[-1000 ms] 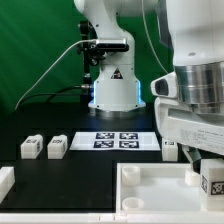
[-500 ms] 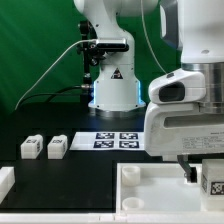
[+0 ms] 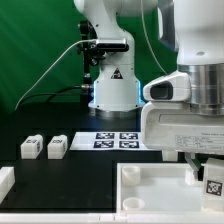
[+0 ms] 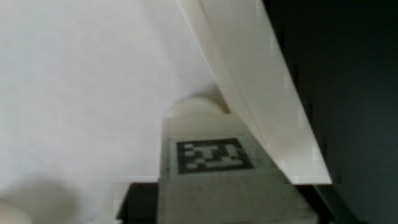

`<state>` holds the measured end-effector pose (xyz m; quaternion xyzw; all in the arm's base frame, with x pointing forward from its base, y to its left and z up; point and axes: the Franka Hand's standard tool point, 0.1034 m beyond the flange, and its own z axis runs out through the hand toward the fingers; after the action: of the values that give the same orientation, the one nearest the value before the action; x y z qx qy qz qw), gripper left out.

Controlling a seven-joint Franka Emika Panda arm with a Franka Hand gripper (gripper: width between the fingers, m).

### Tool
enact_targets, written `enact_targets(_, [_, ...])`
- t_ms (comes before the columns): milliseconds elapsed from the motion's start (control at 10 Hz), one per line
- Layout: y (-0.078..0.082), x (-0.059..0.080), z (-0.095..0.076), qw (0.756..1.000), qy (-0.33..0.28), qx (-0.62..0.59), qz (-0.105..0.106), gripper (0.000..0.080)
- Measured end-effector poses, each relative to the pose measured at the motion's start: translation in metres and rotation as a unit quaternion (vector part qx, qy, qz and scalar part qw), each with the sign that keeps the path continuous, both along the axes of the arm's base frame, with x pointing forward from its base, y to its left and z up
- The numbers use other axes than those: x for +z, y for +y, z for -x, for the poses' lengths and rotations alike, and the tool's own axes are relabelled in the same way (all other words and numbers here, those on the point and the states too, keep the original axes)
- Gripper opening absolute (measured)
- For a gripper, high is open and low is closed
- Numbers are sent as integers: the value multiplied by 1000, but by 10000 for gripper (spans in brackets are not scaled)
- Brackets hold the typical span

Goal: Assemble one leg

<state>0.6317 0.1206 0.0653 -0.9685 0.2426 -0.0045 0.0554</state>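
One leg [image 3: 214, 180] sits in the closed gripper [image 3: 208, 172] over the tray [image 3: 150, 185] near its rim at the exterior view's right, and tilt could jam it on the rim; two legs [image 3: 43, 147] lie apart

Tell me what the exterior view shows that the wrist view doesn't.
Only the exterior view shows two spare legs on the table's left, the marker board and the arm's base. Only the wrist view shows the tray rim close up against the leg. Both show the tagged leg at the gripper and the tray.
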Motion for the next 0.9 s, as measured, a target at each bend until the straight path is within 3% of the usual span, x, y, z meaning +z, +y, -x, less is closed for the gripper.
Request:
enact_targets(200, [-2, 1, -4, 980, 31, -194, -7, 297])
enact_targets(400, [1, 1, -5, 911, 82, -403, -22, 297])
enact_targets(600, [-2, 1, -7, 816, 110, -565, -45, 297])
enact_targets(800, [-3, 1, -7, 759, 121, -638, -45, 297])
enact_targets(900, [-5, 0, -7, 745, 123, -654, -43, 297])
